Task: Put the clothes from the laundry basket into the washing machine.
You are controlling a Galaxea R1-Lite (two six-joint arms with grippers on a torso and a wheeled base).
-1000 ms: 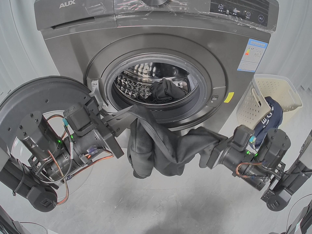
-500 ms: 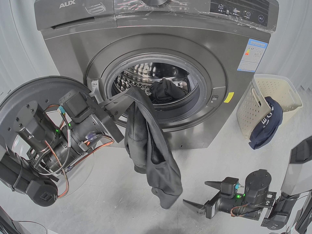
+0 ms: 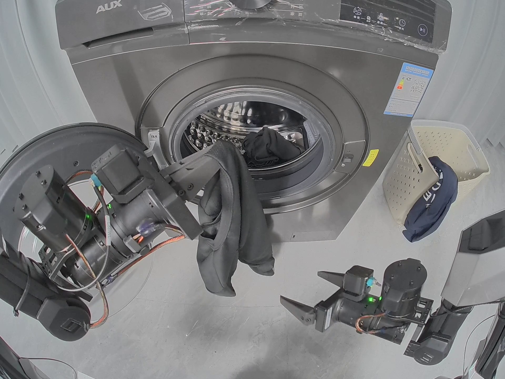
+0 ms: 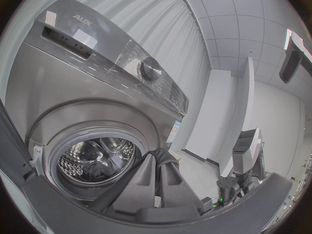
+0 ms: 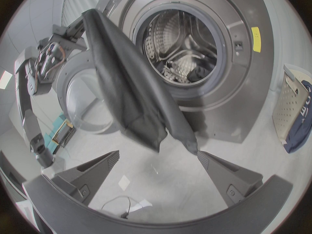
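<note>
My left gripper (image 3: 213, 159) is shut on a dark grey garment (image 3: 231, 222) just before the lower left of the washing machine's opening (image 3: 247, 138). The cloth hangs down freely in front of the machine, and it shows as the dark grey garment (image 5: 133, 91) in the right wrist view. Between the shut fingers a fold of it, the pinched garment (image 4: 162, 156), sticks out. Another dark piece of clothing (image 3: 268, 146) lies inside the drum. My right gripper (image 3: 310, 293) is open low over the floor, right of the hanging cloth. A navy garment (image 3: 431, 198) hangs over the laundry basket (image 3: 452, 148).
The round door (image 3: 63, 153) stands swung open to the left, behind my left arm. The cream basket stands on the floor against the machine's right side. Bare grey floor (image 3: 236, 332) lies in front of the machine, with a cable and paper scraps (image 5: 130, 205) on it.
My right gripper let go of the dark grey garment, dropped low to the right and opened. The cloth now hangs only from my left gripper, which rose towards the drum opening.
</note>
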